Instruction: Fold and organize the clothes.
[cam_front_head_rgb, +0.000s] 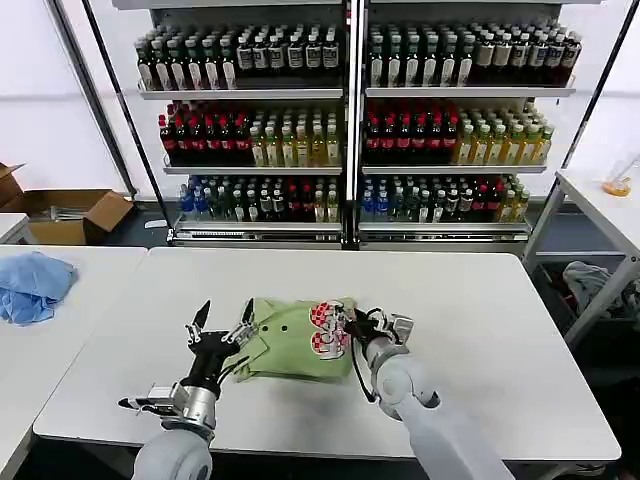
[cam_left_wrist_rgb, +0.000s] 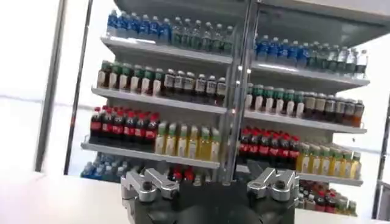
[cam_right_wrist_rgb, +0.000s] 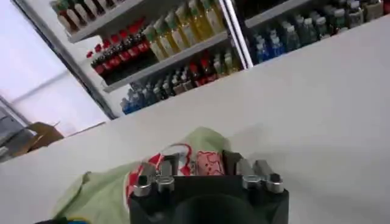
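The light green soft cotton shirt (cam_front_head_rgb: 292, 340) lies bunched in a rough fold on the white counter (cam_front_head_rgb: 480, 330), its red-and-white printed graphic (cam_front_head_rgb: 326, 330) turned up along the edge nearest the right pincer (cam_front_head_rgb: 352, 322). That right pincer sits at the graphic edge of the shirt, touching the cloth; in the right wrist view its fingers (cam_right_wrist_rgb: 159, 173) lie close together over the print (cam_right_wrist_rgb: 206, 163), with green fabric (cam_right_wrist_rgb: 97, 192) spreading away beyond them, though whether cloth is pinched between them cannot be told. The left pincer (cam_front_head_rgb: 224, 322) stands at the opposite edge of the shirt, lifted well above the counter with its two dark fingers spread wide and pointing up and away from the robot; one fingertip (cam_front_head_rgb: 247, 313) is right at the shirt's border. In the left wrist view the left pincer (cam_left_wrist_rgb: 210, 182) has its metal finger bases (cam_left_wrist_rgb: 146, 182) well apart, facing the tall shelf rack of bottled drinks (cam_left_wrist_rgb: 201, 91). Far off beyond the left pincer, a light blue crumpled cloth heap (cam_front_head_rgb: 32, 285) rests on a neighbouring counter (cam_front_head_rgb: 60, 340).
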